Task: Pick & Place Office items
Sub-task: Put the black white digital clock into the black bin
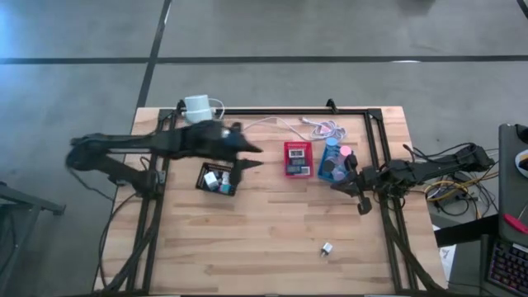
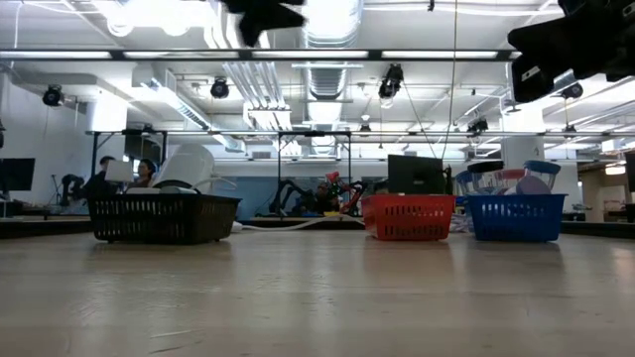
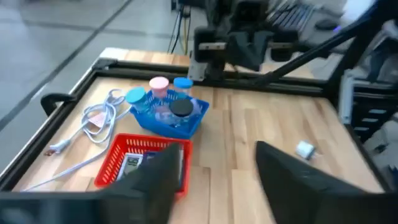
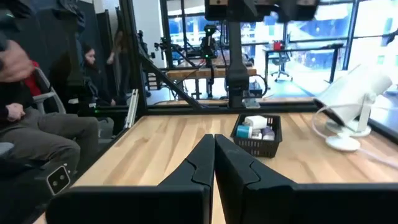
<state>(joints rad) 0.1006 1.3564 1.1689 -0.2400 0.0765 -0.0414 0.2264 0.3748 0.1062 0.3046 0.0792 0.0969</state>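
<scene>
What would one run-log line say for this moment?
left gripper: open, empty, above black tray | right gripper: shut, by blue tray | small white item: on table

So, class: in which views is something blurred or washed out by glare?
Left wrist view: the left gripper is smeared with blur, as is the right arm beyond. Low view: ceiling lights glare white. High view: the left arm's edges look soft. Right wrist view: bright windows, sharp right gripper.

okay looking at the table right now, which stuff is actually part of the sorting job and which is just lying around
Part of the job:
- small white item alone on the bare wood
- small items in the black tray
- items in the red tray
- items in the blue tray

Just lying about:
- white cylinder
- white cable
</scene>
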